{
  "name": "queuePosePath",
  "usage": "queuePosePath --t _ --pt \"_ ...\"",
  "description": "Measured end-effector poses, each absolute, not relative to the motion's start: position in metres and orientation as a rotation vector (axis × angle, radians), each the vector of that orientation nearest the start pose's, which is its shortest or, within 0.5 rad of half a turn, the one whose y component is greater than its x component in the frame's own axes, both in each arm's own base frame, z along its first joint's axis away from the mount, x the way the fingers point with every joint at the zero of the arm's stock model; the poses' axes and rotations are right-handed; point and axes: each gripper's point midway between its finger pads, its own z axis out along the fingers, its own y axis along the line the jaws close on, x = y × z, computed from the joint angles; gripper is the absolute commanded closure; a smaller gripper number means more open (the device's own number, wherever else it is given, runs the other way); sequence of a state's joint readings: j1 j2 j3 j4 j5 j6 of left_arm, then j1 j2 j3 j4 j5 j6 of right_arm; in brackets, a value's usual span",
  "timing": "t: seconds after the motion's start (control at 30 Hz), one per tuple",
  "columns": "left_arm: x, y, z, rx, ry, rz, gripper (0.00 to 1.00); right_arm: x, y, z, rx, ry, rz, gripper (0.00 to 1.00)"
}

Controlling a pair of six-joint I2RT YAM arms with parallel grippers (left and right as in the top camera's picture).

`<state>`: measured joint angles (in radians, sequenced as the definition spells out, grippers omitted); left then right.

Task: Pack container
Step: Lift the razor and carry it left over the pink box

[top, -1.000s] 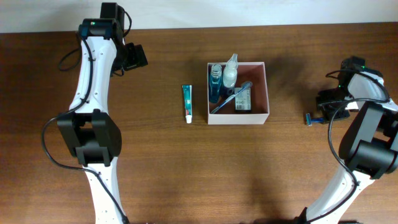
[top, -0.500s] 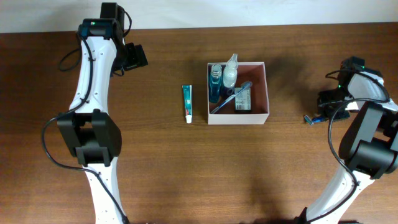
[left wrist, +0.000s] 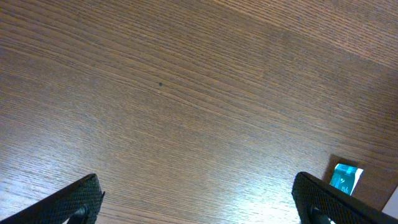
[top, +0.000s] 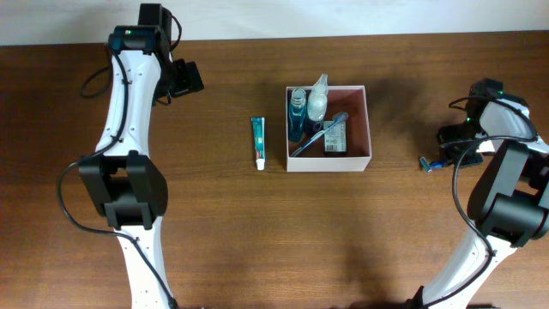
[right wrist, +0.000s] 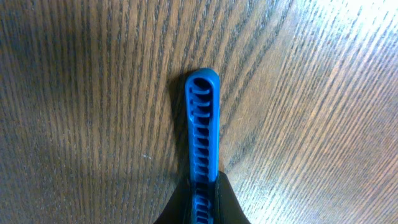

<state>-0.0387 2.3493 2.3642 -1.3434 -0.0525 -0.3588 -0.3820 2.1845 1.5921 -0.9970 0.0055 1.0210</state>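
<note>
Sitting mid-table: container, square, white walls, reddish-brown inside, open top. Inside it: blue bottle and pale spray bottle along left wall, blue toothbrush lying diagonally, dark packet beside it. Toothpaste tube flat on table, just left of container, apart from it. Right gripper well right of container, jaws clamped on ribbed handle of blue razor, razor against wood. Left gripper far left of table, jaws spread wide, nothing held, bare wood below.
</note>
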Motion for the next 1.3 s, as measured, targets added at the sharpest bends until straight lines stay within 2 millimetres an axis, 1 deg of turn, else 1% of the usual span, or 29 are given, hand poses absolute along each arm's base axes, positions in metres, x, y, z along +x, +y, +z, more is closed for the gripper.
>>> queuePosePath --t 0.27,0.33,0.43,0.5,0.57,0.67,0.8,0.9,1.03,1.13,1.2,1.3 --pt "0.508 -0.011 0.127 -0.470 2.855 0.005 0.01 0.377 -0.151 -0.002 2.040 2.416 0.000 0.96" --pt "0.508 -0.011 0.127 -0.470 2.855 0.005 0.01 0.380 -0.149 -0.001 2.027 2.431 0.026 0.96" --pt "0.508 -0.011 0.127 -0.470 2.855 0.005 0.01 0.394 -0.147 0.001 1.959 2.470 0.105 0.96" --pt "0.508 -0.011 0.127 -0.470 2.855 0.005 0.01 0.409 -0.145 0.003 1.876 2.505 0.179 0.97" --pt "0.508 -0.011 0.127 -0.470 2.855 0.005 0.01 0.427 -0.143 0.010 1.772 2.540 0.262 0.96" --pt "0.508 -0.011 0.127 -0.470 2.855 0.005 0.01 0.446 -0.138 0.034 1.645 2.567 0.366 0.96" --pt "0.508 -0.011 0.127 -0.470 2.855 0.005 0.01 0.473 -0.133 0.081 1.449 2.570 0.487 0.96" --pt "0.508 -0.011 0.127 -0.470 2.855 0.005 0.01 0.486 -0.124 0.115 1.310 2.575 0.549 0.96" --pt "0.508 -0.011 0.127 -0.470 2.855 0.005 0.00 0.493 -0.099 0.152 1.117 2.619 0.603 0.96" --pt "0.508 -0.011 0.127 -0.470 2.855 0.005 0.01 0.497 -0.069 0.169 0.949 2.665 0.621 0.96" --pt "0.508 -0.011 0.127 -0.470 2.855 0.005 0.01 0.497 -0.042 0.172 0.834 2.713 0.630 0.96" --pt "0.508 -0.011 0.127 -0.470 2.855 0.005 0.01 0.491 -0.002 0.169 0.692 2.797 0.621 0.96"
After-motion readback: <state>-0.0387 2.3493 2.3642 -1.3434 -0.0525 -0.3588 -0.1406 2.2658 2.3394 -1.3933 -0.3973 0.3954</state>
